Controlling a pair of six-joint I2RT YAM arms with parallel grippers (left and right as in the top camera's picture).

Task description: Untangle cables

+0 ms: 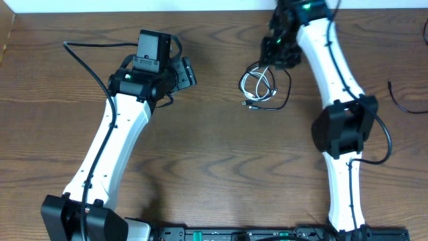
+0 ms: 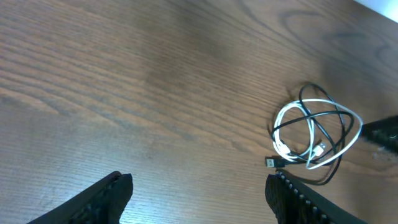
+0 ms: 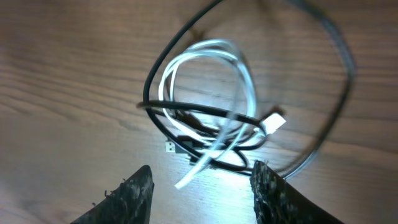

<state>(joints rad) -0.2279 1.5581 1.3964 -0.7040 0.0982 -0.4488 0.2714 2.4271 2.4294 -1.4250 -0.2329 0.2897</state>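
Overhead view places the tangle (image 1: 259, 86) in the upper centre-right of the frame, lying flat on the bench (image 1: 221, 154) just below the right fingers (image 1: 275, 55). Right wrist view confirms these fingers are about half open above the loops and hold nothing. The left fingers (image 2: 115, 190), at the lower edge of the left wrist view, are wider apart and empty, well apart from the tangle.

Composition: a white cable (image 3: 208, 46) is coiled in roughly two loops. A black cable (image 3: 155, 74) crosses through it and sweeps out in a larger arc toward the upper right.

Assessment: both cables look light, limp and thin, and are likely to drag along as one bundle if pulled.

Recommended hold: the white plug (image 3: 275, 122) at the right of the coil, or the outer black arc, with the other arm pinning the remainder.
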